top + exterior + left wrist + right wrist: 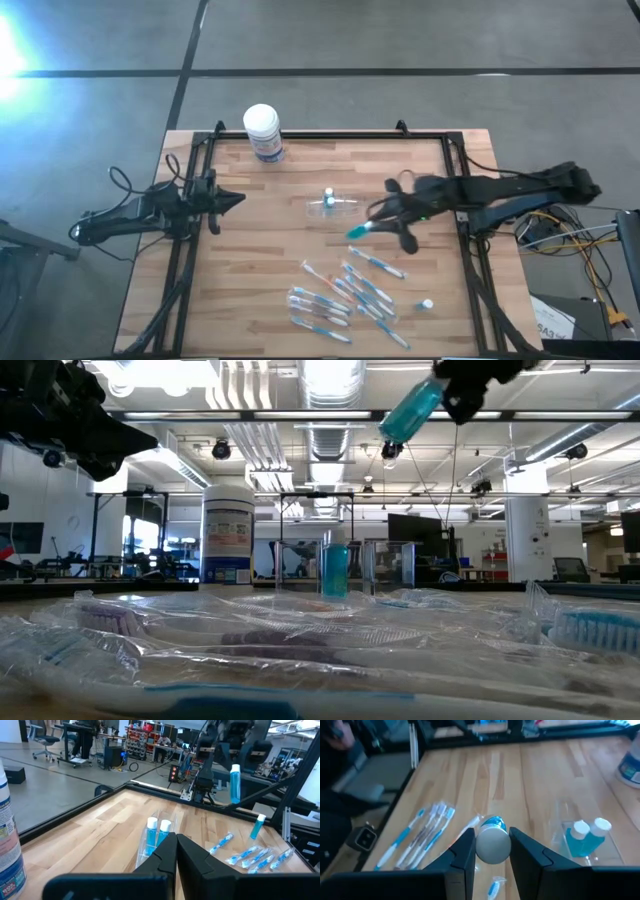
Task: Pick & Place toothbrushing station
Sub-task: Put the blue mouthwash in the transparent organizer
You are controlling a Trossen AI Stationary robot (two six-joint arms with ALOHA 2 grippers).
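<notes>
Tube [493,845] clamped in right end effector [491,851].

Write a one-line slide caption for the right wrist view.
Right gripper holds a white-capped blue tube above the wooden table, with wrapped toothbrushes and a clear cup below.

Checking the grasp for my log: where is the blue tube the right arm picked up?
The blue tube is off the table in the right gripper, right of the clear cup and above the toothbrushes.
</notes>
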